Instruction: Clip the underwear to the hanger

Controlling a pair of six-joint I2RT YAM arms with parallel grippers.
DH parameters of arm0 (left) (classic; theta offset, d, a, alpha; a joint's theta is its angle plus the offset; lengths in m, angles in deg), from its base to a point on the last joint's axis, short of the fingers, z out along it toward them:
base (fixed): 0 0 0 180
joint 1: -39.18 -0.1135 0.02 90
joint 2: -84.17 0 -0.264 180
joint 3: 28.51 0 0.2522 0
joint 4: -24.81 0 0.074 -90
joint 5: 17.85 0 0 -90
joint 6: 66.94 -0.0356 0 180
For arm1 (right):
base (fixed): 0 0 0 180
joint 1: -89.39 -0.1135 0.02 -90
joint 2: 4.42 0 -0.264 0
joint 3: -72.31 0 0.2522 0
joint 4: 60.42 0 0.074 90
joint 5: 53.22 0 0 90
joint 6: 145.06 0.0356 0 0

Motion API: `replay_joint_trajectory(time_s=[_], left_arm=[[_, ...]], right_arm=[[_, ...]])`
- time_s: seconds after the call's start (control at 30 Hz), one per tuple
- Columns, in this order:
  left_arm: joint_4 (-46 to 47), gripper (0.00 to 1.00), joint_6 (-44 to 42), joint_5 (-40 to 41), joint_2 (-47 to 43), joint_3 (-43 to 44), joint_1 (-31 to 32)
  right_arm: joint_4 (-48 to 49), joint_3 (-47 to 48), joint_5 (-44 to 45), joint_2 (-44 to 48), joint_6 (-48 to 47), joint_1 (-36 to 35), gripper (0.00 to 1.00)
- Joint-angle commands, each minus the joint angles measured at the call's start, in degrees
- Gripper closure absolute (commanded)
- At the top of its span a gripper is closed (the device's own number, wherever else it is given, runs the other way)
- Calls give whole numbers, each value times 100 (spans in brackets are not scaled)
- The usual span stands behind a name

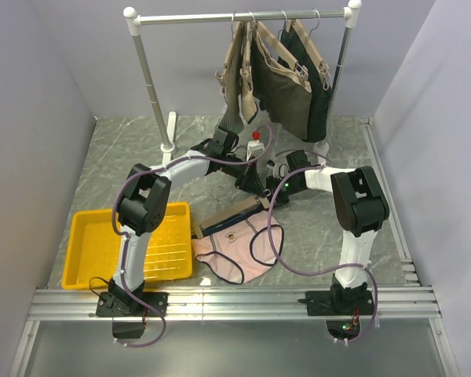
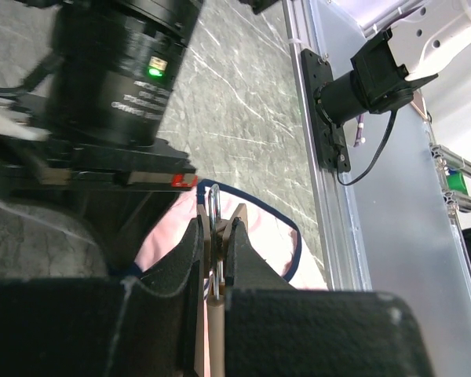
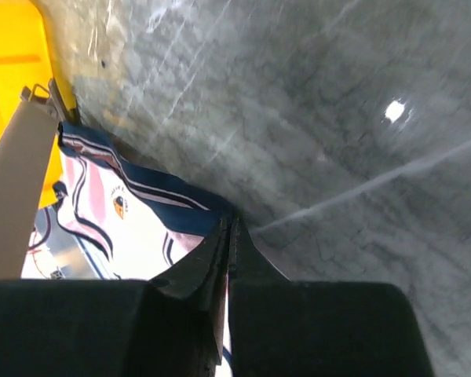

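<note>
We are working at the middle of the grey marble table [image 1: 141,149], with both arms reaching in toward each other. Our left gripper [image 2: 217,222] is clenching the hanger [image 3: 16,184], its two black fingers [image 2: 190,263] pressing on the tan bar from either side. A silver wire clip [image 2: 214,206] is standing up between the fingertips. The hanger is held up off the table at its gripped end, running at a slant from the corner of the yellow tray [image 1: 102,236] toward the grippers. Its far end is just beside the tray's corner, though we cannot tell whether they touch.

Our right gripper [image 3: 229,229] is pinching the underwear [image 1: 239,253] at its navy waistband [image 3: 180,208], with the jaws closed tight on the fabric. The underwear is lying spread on the table just in front of the hanger, between the two arm bases and to the right of the tray. Its pink body is facing up and a small round mark is showing near the waistband. From the left wrist, pink cloth with a navy edge is showing directly below the gripped hanger.

At the back, a rack [image 1: 243,16] is carrying several dark garments [image 1: 286,78] on hangers of their own, well apart from the grippers.
</note>
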Motion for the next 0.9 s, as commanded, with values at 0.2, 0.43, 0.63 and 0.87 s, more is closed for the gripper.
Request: replay_joint_trajectory(time_s=[0.2, 0.43, 0.63, 0.87], left_arm=[[528, 100, 407, -203, -301, -113, -199], [599, 100, 495, -132, -328, -165, -278], [660, 100, 504, -80, -345, -227, -296], [652, 100, 504, -53, -293, -201, -340]], right_arm=[[900, -834, -443, 1177, 70, 138, 100], [1481, -1380, -540, 1741, 184, 314, 100], [1507, -1643, -751, 1881, 158, 525, 100], [1754, -1968, -962, 2215, 132, 613, 100]])
